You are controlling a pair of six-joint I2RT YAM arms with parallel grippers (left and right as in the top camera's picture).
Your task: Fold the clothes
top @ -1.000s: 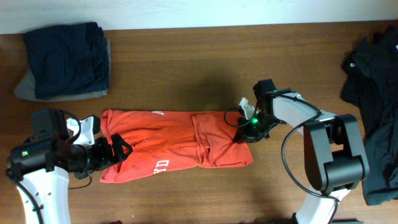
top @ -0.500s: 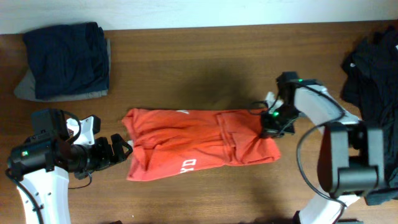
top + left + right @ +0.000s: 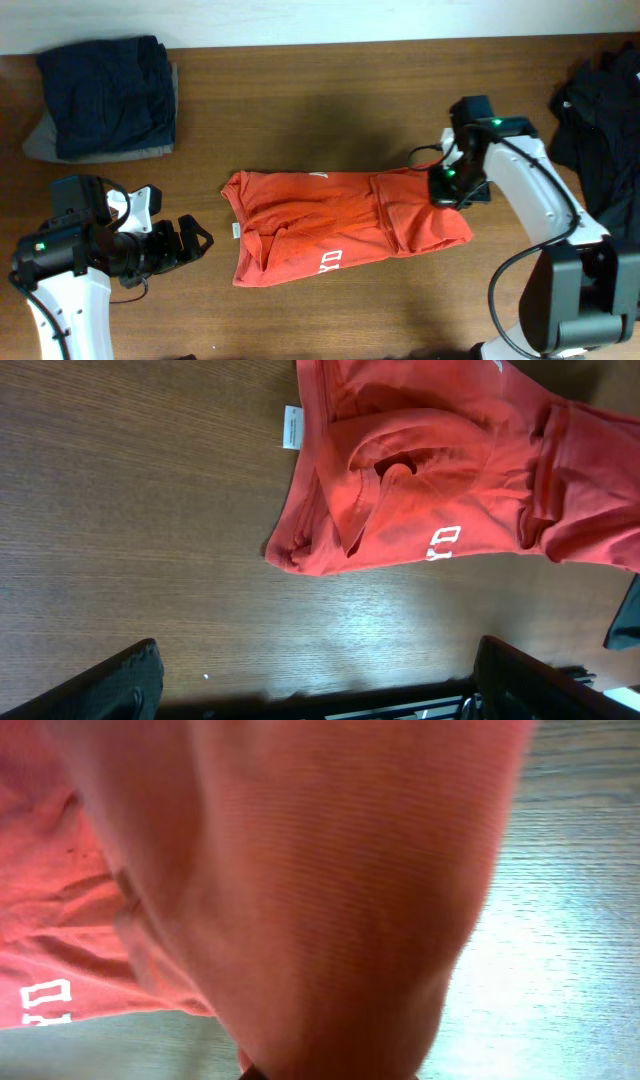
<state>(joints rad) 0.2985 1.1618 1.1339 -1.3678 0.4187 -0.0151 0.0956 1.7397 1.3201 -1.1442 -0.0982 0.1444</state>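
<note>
Orange-red T-shirt [image 3: 340, 225], right edge in clenched right tool [image 3: 446, 191]; left tool [image 3: 200, 238] released, bare wood [image 3: 215, 208] between.

white lettering [image 3: 330, 261] on orange T-shirt [image 3: 305, 205] unreadable, white tag [image 3: 291, 428] illegible

Left tool [image 3: 196, 241] spread wide; right tool [image 3: 447, 188] apparently clamped, arm moving outward

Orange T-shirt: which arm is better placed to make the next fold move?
Right. The right gripper is shut on the orange T-shirt at the corner nearest that arm, and fabric fills its wrist view. The left gripper is open, apart from the shirt, over bare table.
</note>
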